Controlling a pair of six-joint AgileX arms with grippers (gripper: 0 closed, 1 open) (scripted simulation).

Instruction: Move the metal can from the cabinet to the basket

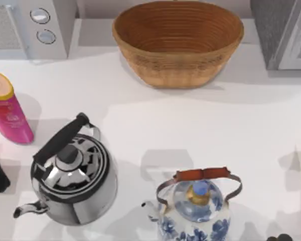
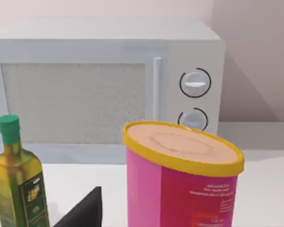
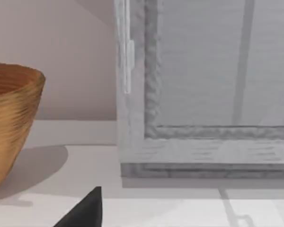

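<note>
Basket (image 1: 178, 42) at back centre, cabinet (image 1: 283, 32) to its right.

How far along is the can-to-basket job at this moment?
Nothing looks done: the basket at the table's far side looks empty in the top view. Nothing is in hand. The right wrist view faces the cabinet, its glass door closed, no can visible. Opening it, grasping the can and carrying it over all remain.

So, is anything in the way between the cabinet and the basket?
Nothing visible stands on the table between the cabinet and the basket. However, the cabinet's door looks shut in the right wrist view, so it would block reaching inside.
</note>
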